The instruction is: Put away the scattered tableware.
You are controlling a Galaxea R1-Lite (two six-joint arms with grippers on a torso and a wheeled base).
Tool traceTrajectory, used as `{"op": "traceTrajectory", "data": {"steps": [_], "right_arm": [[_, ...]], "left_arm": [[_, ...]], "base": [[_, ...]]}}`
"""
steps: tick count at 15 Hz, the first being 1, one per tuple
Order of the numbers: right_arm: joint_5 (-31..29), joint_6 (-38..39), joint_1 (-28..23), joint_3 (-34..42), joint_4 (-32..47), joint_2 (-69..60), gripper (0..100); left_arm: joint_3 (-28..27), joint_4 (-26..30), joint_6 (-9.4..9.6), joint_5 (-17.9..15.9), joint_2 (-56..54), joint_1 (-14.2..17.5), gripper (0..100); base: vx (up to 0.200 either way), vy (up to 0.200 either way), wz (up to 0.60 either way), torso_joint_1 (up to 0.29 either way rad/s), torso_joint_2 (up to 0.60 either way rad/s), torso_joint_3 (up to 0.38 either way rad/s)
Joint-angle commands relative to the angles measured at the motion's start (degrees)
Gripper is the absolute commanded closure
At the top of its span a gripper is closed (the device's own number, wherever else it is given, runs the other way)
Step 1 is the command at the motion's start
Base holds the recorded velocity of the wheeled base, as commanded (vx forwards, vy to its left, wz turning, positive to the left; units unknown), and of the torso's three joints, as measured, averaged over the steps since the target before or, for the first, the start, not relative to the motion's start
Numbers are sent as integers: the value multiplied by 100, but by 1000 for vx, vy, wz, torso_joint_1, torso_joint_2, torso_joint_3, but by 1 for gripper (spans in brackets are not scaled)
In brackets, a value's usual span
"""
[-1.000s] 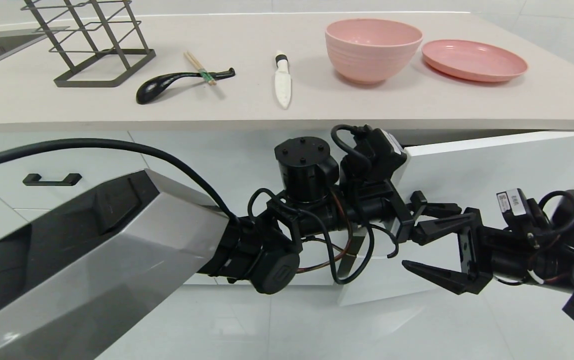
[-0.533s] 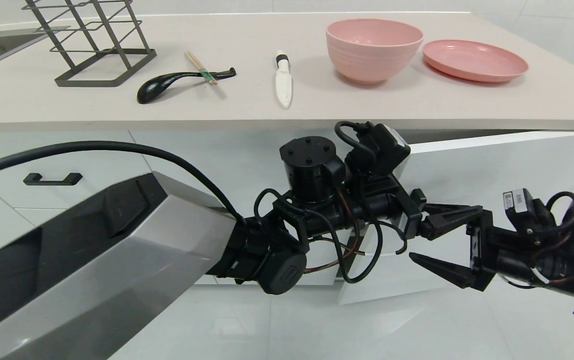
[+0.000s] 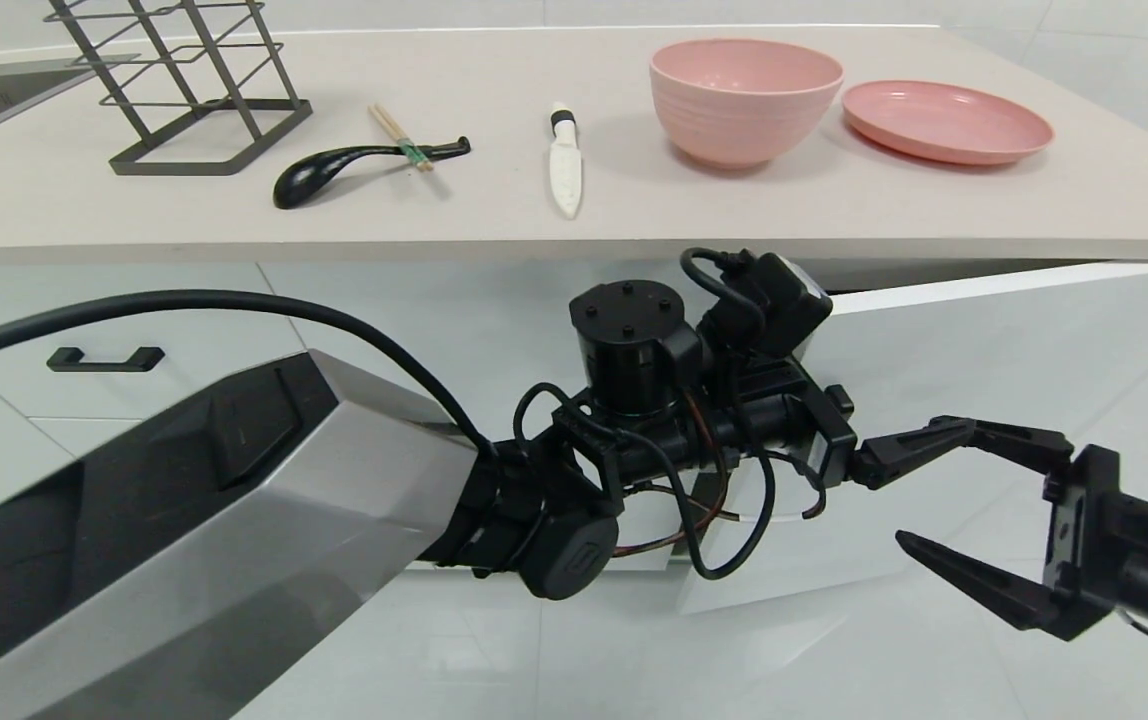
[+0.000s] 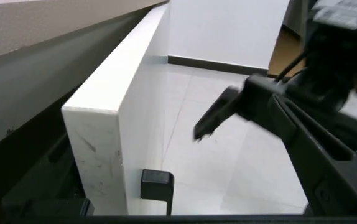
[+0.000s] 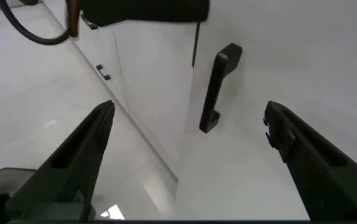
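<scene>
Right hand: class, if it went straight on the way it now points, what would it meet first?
Probably the black handle on the white cabinet door, centred ahead of the right hand; depth is unclear.

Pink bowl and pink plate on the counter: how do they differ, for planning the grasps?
The pink bowl is deep, with tall ribbed walls; the pink plate is shallow and nearly flat. The pink bowl stands nearer the knife; the pink plate lies on its other side, farther toward the robot's right. Both are the same pink, upright and look empty, resting close together on the counter.
</scene>
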Motion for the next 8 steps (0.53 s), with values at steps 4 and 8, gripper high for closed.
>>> {"op": "traceTrajectory", "data": {"steps": [4, 8], "right_arm": [[-925, 42, -5, 361, 162, -1127, 0], [-1066, 34, -40, 361, 285, -1575, 0]], "left_arm": [[34, -9, 19, 65, 13, 3, 0], [262, -9, 10, 240, 48, -23, 0]], "base": [[0, 0, 0, 0, 0, 0], [0, 0, 0, 0, 0, 0]]}}
